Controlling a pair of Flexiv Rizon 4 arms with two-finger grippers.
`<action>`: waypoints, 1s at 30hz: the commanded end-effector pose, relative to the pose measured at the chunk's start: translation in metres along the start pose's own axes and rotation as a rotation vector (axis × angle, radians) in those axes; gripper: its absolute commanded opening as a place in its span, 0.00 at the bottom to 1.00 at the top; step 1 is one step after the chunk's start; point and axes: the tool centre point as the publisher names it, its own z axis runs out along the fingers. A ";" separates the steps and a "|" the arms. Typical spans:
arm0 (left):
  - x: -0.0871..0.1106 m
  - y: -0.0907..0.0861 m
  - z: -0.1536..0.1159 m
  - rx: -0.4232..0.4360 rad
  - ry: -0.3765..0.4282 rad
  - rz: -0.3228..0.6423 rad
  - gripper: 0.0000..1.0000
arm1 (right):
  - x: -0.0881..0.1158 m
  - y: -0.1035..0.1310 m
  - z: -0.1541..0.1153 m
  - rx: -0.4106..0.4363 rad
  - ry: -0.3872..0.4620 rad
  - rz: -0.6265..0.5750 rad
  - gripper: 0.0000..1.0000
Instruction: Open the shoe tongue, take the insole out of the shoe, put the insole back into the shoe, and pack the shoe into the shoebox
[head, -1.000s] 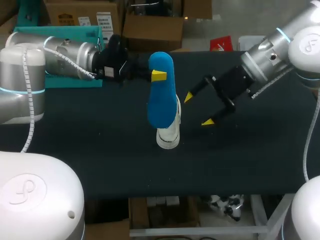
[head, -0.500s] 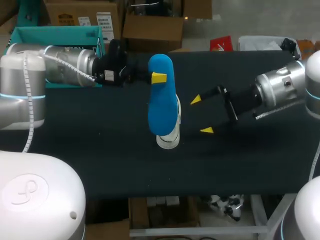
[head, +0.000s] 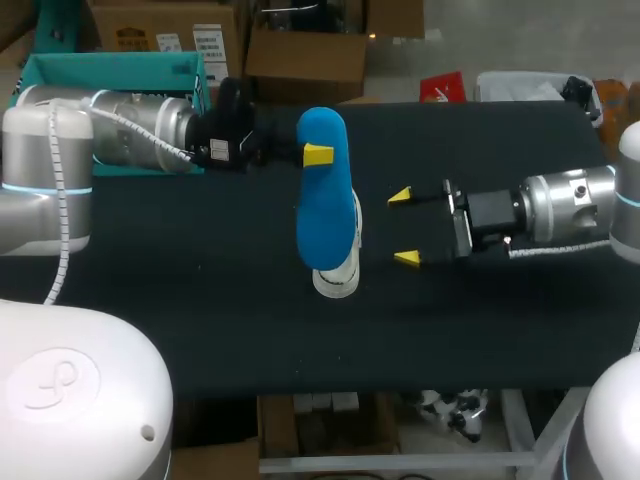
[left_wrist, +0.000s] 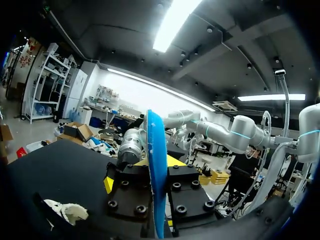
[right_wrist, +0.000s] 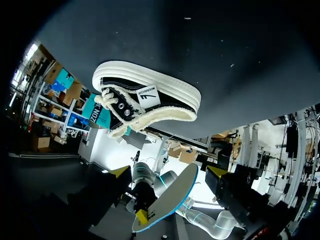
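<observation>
- Blue foam insole (head: 322, 195): out of the shoe and held in the air over it. Its broad face is turned up toward the head camera. The right wrist view shows a gap between insole and shoe.
- Left gripper (head: 315, 153): pinches the far end of the insole. One yellow tip lies on the insole's upper face, and the left wrist view shows the insole edge-on between the two fingers.
- Black canvas shoe with white rubber sole (right_wrist: 145, 102): rests sole-down near the middle of the black table (head: 200, 300). From above it is largely hidden under the insole, with only its white heel end showing.
- Right gripper (head: 405, 227): fingers spread wide and holding nothing, higher than the shoe, just beside it and not touching.
- Teal cardboard shoebox (head: 110, 68): at the table's far left corner, behind the left arm, well apart from the shoe.
</observation>
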 end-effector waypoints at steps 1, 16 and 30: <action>-0.001 0.001 0.000 0.004 0.000 0.000 0.00 | -0.007 -0.005 -0.001 -0.019 0.025 0.019 1.00; -0.002 0.026 0.013 -0.024 -0.009 0.199 0.00 | -0.008 -0.002 0.011 0.004 0.005 0.070 1.00; -0.012 0.057 0.039 -0.027 -0.032 0.506 0.00 | -0.012 -0.007 0.030 0.041 0.025 0.154 1.00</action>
